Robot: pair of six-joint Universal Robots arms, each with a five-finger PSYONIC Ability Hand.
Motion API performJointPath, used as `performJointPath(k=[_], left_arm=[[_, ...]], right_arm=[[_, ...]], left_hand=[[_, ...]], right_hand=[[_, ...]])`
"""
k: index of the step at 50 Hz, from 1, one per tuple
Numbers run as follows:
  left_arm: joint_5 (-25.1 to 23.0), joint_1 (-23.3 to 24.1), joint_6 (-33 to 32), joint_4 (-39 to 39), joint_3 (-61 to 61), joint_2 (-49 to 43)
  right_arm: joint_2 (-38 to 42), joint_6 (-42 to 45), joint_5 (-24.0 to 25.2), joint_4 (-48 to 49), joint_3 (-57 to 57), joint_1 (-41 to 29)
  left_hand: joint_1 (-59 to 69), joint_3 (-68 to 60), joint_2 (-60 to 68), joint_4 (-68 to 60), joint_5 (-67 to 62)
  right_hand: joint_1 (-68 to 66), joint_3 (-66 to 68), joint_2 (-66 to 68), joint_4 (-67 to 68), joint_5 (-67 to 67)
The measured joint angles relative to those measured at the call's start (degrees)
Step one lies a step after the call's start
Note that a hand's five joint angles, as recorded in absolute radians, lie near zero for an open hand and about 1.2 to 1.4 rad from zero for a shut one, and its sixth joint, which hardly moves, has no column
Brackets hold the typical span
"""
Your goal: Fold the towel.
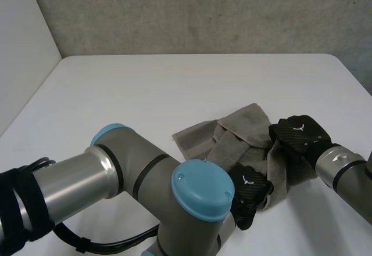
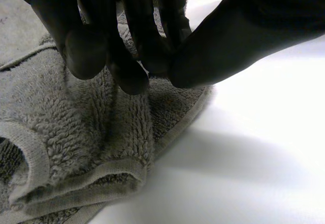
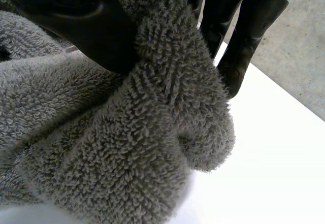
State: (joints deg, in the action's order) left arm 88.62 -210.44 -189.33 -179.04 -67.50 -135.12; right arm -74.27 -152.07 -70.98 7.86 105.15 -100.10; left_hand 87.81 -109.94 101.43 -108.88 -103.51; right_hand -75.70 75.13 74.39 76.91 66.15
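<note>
Two robot hands are engaged on one towel (image 1: 241,131), which lies crumpled in a loose heap on the white worktop (image 1: 145,87), in its right half and around the middle from front to back.

Left robot hand (image 1: 251,191): at the near edge of the heap; its wrist view shows the fingers (image 2: 129,56) brought down against the thumb, closed on nothing, just over the cloth.

Towel, centre: several overlapping layers; one flap reaches out to the left; no clean fold line evident; folding judged hardly begun.

Right robot hand (image 1: 299,133): at the right side of the heap; thumb and fingers clamped around a thick bunched ridge of cloth; a lobe protrudes past the fingertips.

Handling assessment: thick terry; soft, limp, light, not fragile; it will sag and drape rather than hold shape; the looped pile gives good friction, so slipping is unlikely; a mid-cloth pinch, however, gathers extra layers.

Recommended hold: the hemmed corners, one per robot hand, so that the cloth can be spread flat before any fold.
</note>
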Motion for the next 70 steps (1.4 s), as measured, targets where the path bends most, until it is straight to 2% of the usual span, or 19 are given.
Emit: performJointPath(k=[4,10,22,26,30,33,35,38,44,49,66,69,70], left_arm=[[-2.99,-2.78,0.26,1.83,5.14,-2.89],[-6.17,-6.54,0.39,3.68,7.86,-4.12],[-6.98,-12.12,-0.73,2.48,1.59,1.84],[-6.84,-13.51,-0.82,2.34,1.61,2.30],[-6.82,-14.76,-0.81,2.38,1.45,2.64],[-6.89,-15.42,-0.79,2.43,1.11,2.97],[-6.94,-15.70,-0.79,2.45,0.70,3.28],[-7.02,-16.19,-0.76,2.46,-0.48,4.18],[-7.07,-16.43,-0.70,2.46,-2.23,5.27],[-7.07,-16.37,-0.73,2.27,-2.71,5.47],[-6.86,-16.58,-1.51,-2.38,1.17,1.77],[-6.76,-16.57,-2.53,-2.55,2.18,0.46],[-6.68,-16.56,-3.29,-2.54,2.71,-0.32]], right_arm=[[3.96,1.50,-0.19,-5.33,-7.20,-1.47],[7.09,3.49,-0.22,-11.25,-14.21,-2.82],[3.82,4.91,0.45,-11.50,-13.04,2.80],[3.63,4.76,0.46,-11.32,-13.12,3.45],[3.45,4.58,0.45,-11.14,-13.36,3.31],[3.39,4.50,0.30,-11.05,-13.56,3.13],[3.40,4.44,0.19,-11.01,-13.67,3.04],[3.47,3.95,0.03,-10.95,-13.81,2.91],[3.59,2.20,-0.04,-10.93,-13.63,2.88],[3.38,0.96,0.02,-10.88,-13.04,2.91],[4.14,1.69,0.11,-10.55,-10.87,2.58],[5.01,2.27,0.04,-10.57,-11.18,2.41],[5.47,2.65,0.02,-10.60,-11.42,2.34]], left_hand=[[-7.48,27.12,-20.79,27.74,22.50],[-9.69,31.20,-23.32,30.74,25.24],[-13.74,35.30,-27.31,34.61,29.13],[-21.34,42.58,-34.76,42.26,36.77],[-33.32,55.32,-46.79,54.25,48.97],[-37.22,59.52,-50.81,57.84,52.96],[-41.66,64.26,-55.36,62.63,57.63],[-49.21,72.21,-62.98,70.51,66.07],[-51.44,74.37,-65.50,72.53,68.42],[-52.55,75.59,-66.64,73.69,69.77],[-52.66,75.57,-66.67,73.67,69.41],[-50.82,73.03,-64.45,71.90,66.54],[-48.79,70.91,-62.46,69.87,64.43]], right_hand=[[-0.14,0.48,0.27,0.34,0.16],[-0.14,0.55,0.27,0.35,0.19],[-0.14,0.54,0.27,0.34,0.19],[-0.15,0.55,0.27,0.34,0.19],[-0.15,0.55,0.27,0.34,0.19],[0.60,-0.13,-0.20,-0.76,-0.71],[3.51,-2.76,-2.21,-4.13,-3.34],[18.57,-17.78,-17.37,-19.39,-18.64],[37.79,-37.21,-35.97,-39.18,-39.74],[43.17,-42.02,-40.81,-44.00,-45.11],[43.34,-41.99,-40.76,-43.99,-44.42],[35.35,-35.25,-34.40,-37.04,-35.96],[29.95,-29.78,-28.48,-31.60,-30.56]])
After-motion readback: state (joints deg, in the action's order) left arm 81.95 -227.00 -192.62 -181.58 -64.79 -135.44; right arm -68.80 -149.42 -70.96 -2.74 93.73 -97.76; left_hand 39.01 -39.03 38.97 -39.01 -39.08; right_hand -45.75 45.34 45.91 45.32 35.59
